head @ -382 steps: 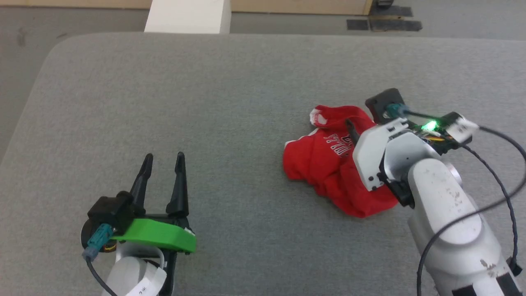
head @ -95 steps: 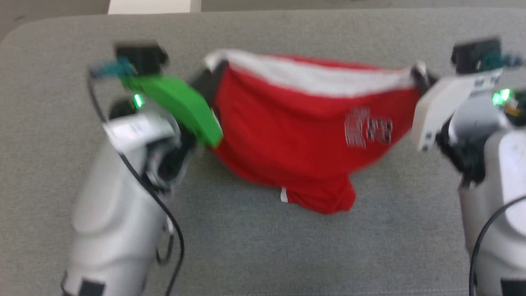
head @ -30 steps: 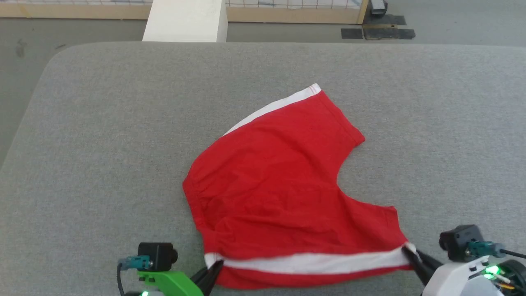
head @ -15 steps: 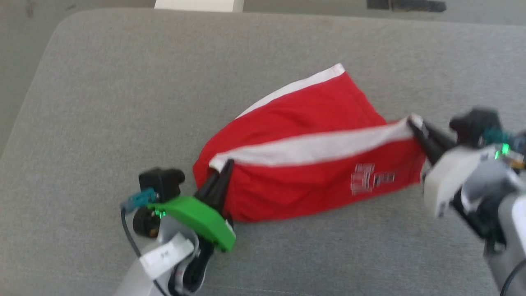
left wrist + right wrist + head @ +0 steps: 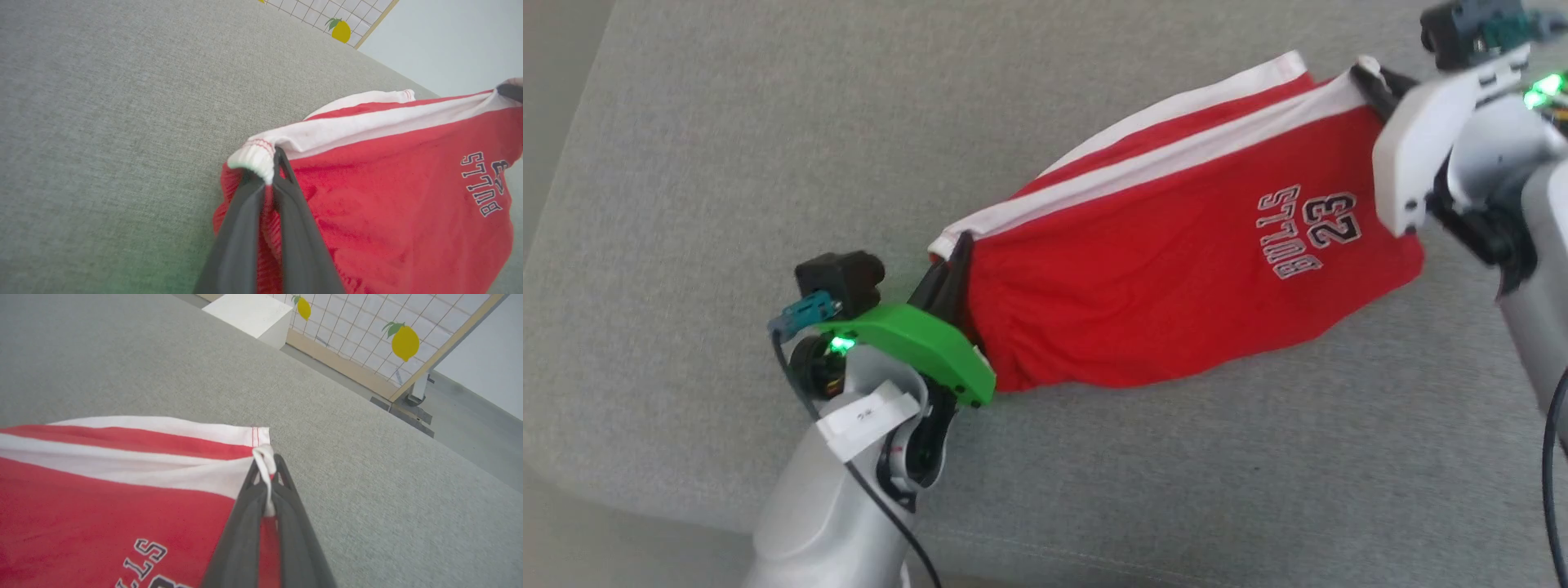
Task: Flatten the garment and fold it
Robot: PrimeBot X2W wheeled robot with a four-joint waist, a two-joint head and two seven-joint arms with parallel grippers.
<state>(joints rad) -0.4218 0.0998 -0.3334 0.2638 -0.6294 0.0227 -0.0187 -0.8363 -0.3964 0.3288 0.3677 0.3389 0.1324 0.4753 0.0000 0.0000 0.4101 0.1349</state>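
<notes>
I have carried the held striped edge farther back, almost onto the far stripe. Near left, my left gripper (image 5: pixel 958 247) pinches the waistband end of the red shorts (image 5: pixel 1160 269). They span the grey surface (image 5: pixel 727 163) to my right gripper (image 5: pixel 1365 75), clamped on the hem corner, far right.

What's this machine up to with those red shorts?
A two-armed robot is handling a pair of red shorts over a grey padded table. Its left gripper is pinched shut on the waistband end of the white side stripe, and its right gripper is shut on the hem end. The stripe is pulled taut between them, and the rest droops toward the table. The shorts are not laid flat.
</notes>
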